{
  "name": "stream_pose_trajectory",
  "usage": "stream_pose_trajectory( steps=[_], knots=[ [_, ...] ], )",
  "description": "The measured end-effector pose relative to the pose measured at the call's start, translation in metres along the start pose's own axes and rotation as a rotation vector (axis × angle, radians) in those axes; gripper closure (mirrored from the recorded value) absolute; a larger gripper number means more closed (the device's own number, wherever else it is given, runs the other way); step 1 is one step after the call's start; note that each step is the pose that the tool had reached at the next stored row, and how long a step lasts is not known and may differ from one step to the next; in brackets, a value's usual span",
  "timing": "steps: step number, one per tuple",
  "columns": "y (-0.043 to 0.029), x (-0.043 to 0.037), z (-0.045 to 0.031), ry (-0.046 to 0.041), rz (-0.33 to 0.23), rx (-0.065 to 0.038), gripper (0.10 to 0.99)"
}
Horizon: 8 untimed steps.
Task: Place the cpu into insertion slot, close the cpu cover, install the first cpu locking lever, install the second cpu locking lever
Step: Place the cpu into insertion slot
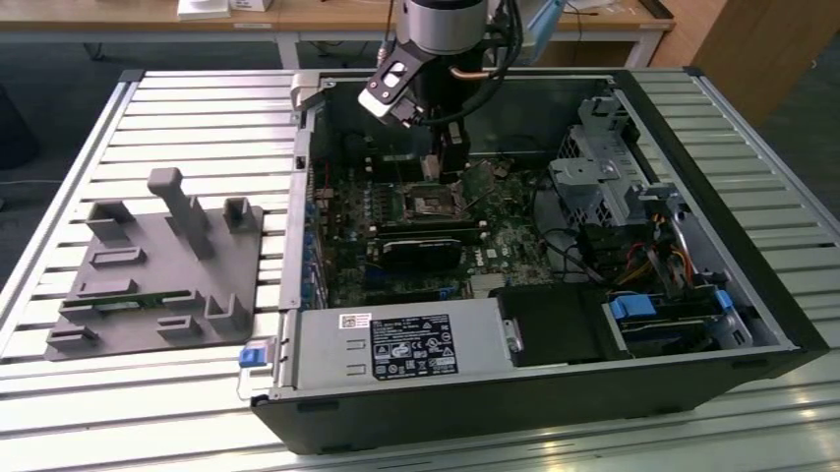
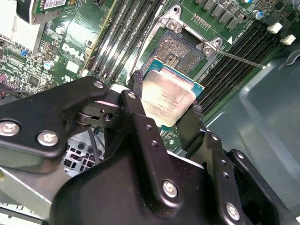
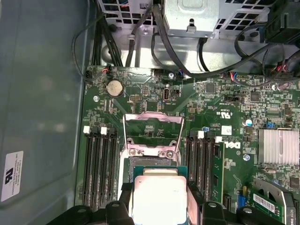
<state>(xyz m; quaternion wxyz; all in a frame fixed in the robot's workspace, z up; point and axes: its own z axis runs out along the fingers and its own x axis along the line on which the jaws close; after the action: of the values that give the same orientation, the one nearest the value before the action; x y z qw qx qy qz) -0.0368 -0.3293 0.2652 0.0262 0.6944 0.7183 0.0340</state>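
My gripper [image 2: 166, 97] is shut on the cpu [image 2: 169, 93], a square chip with a silvery face, its black fingers [image 2: 136, 91] clamped on two opposite edges. In the first wrist view the cpu [image 3: 157, 199] hangs just off the insertion slot [image 3: 154, 162], a dark socket with a grey rim on the green motherboard. The cpu cover [image 3: 152, 119], a thin silver frame, stands flipped open on the socket's far side. A thin wire locking lever [image 2: 239, 59] sticks out beside the insertion slot [image 2: 176, 52]. In the exterior view my gripper [image 1: 450, 162] hovers just behind the socket [image 1: 427, 204], inside the open computer case.
Black memory slots [image 3: 101, 164] flank the socket on both sides. A black graphics card [image 1: 427, 246] lies in front of it, with a drive cage [image 1: 597, 177] and cables on the exterior view's right. A grey fixture [image 1: 157, 265] sits on the slatted table beside the case.
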Motion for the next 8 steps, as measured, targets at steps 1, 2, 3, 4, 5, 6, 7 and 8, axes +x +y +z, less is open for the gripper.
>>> stream_pose_trajectory(
  steps=[1,2,3,4,5,6,7,8],
  knots=[
    [0.0000,0.0000,0.0002,-0.0003,0.000,0.000,0.545],
    [0.0000,0.0000,0.0005,-0.0003,0.000,0.000,0.545],
    [0.0000,0.0000,0.0009,-0.0006,0.000,0.000,0.545],
    [-0.0001,0.0001,0.0016,-0.0008,0.000,0.000,0.545],
    [-0.0002,0.0002,0.0027,-0.0010,0.000,0.000,0.545],
    [-0.0004,0.0003,0.0044,-0.0010,0.000,0.000,0.545],
    [-0.0005,0.0005,0.0062,-0.0010,0.000,0.000,0.545],
    [-0.0007,0.0009,0.0079,-0.0012,0.000,0.000,0.545]
  ],
)
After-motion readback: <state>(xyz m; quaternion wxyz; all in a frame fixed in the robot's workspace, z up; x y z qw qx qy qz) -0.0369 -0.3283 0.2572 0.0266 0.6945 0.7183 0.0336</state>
